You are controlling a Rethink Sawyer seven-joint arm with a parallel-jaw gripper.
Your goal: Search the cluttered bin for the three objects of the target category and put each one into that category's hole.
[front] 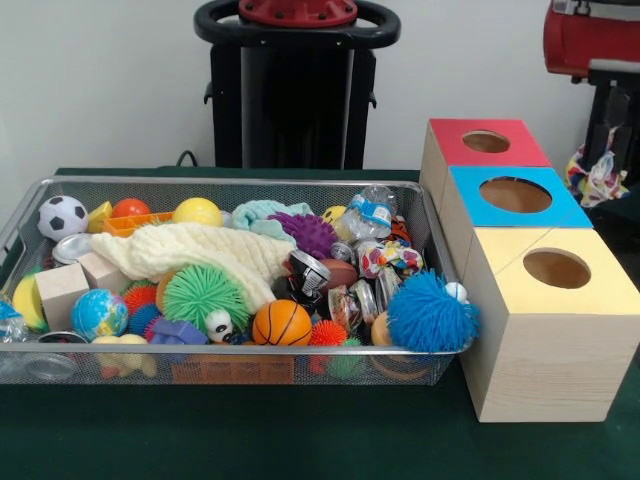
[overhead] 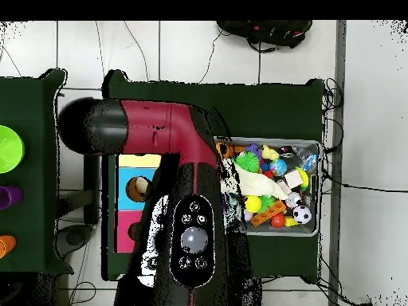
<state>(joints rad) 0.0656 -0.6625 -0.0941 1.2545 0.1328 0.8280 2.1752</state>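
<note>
The silver wire mesh bin [front: 230, 181] stands on the green table, heaped with toys; it also shows in the overhead view [overhead: 319, 191], partly under the arm. One knotted multicoloured rope toy [front: 392, 256] lies near the bin's right end, among clear jars. Another rope toy hangs from my gripper. The yellow-faced box [front: 590, 290] with its round hole [front: 556, 268] stands nearest, right of the bin. The red and black arm [overhead: 183, 183] lies drawn back across the overhead view and covers most of the boxes. The gripper shows at the right edge of the front view.
A blue-faced box [front: 560, 210] and a red-faced box [front: 455, 135] stand behind the yellow one. A fuzzy blue spiky ball [front: 430, 313], a green spiky ball [front: 203, 295], a cream cloth [front: 200, 250] and a small basketball [front: 281, 323] fill the bin. Coloured cups [overhead: 8, 147] stand on a side table.
</note>
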